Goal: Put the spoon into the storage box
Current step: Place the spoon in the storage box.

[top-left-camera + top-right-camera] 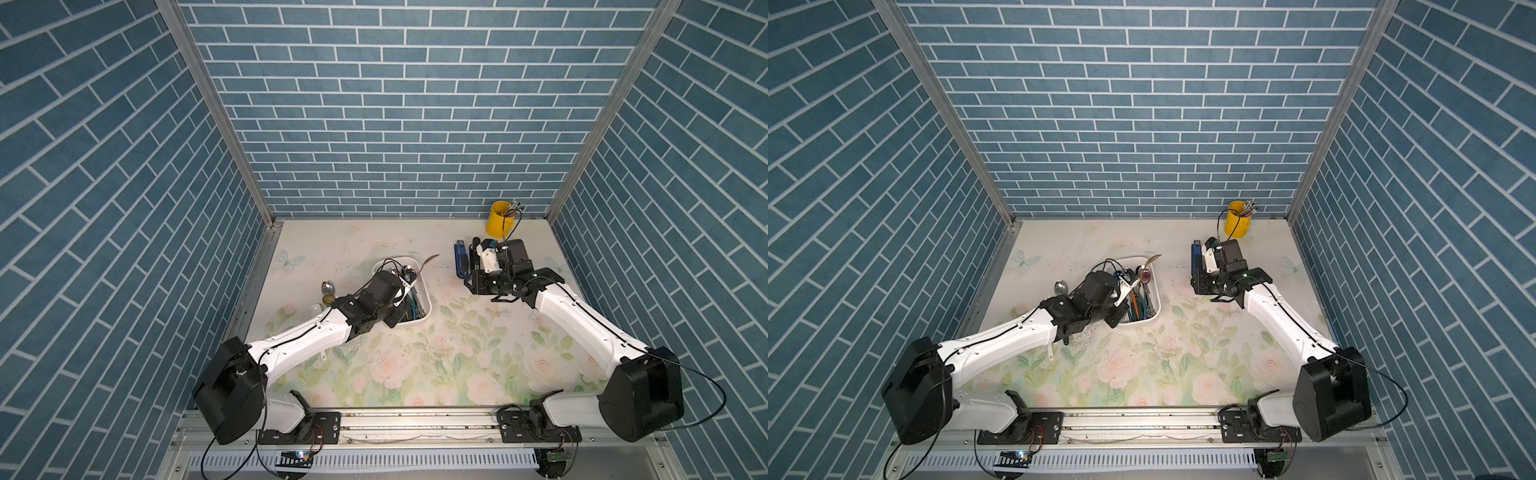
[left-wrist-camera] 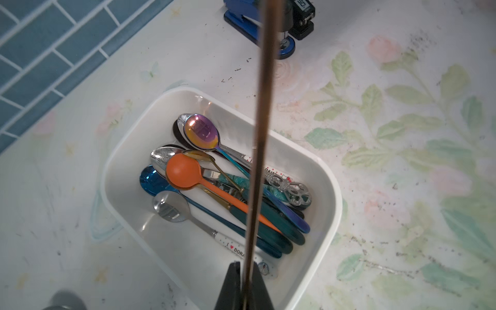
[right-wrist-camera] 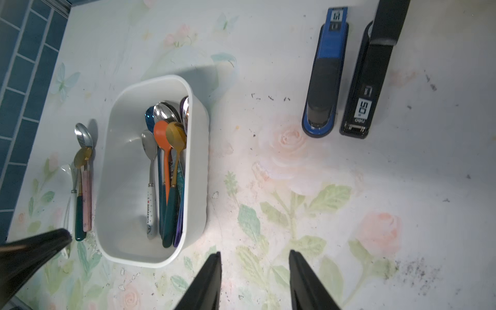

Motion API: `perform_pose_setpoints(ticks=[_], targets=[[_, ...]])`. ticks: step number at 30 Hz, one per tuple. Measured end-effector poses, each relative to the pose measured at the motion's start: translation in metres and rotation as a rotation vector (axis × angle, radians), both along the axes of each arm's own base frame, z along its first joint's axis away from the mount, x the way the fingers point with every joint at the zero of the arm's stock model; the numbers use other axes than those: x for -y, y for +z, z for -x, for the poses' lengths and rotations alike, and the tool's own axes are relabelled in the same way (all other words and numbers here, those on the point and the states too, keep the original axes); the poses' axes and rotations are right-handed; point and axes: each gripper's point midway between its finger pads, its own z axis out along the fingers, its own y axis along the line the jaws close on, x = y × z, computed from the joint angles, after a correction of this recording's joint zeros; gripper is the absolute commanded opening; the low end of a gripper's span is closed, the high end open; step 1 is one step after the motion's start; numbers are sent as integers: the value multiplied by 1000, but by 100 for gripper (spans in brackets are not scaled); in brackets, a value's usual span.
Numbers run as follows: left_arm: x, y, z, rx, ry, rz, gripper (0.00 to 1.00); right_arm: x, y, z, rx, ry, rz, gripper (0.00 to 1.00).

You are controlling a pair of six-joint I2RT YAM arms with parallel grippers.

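My left gripper is shut on the thin bronze handle of a spoon, held above the white storage box. In both top views the spoon's brown bowl sticks out past the box's far rim. Several spoons lie inside the box, among them an orange one and an iridescent one. My right gripper is open and empty, over bare table to the right of the box.
A blue stapler and a black stapler lie side by side near the right gripper. A yellow cup stands at the back right. Three loose spoons lie on the table left of the box, by the left wall.
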Motion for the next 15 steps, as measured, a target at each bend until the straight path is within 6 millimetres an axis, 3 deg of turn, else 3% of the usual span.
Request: perform_pose_setpoints(ticks=[8,15], targets=[[-10,-42,-15,-271,246,178,0,1,-10,8,-4,-9,-24,44],[-6,-85,-8,-467,346,221,0,2,-21,13,-18,-9,-25,44]])
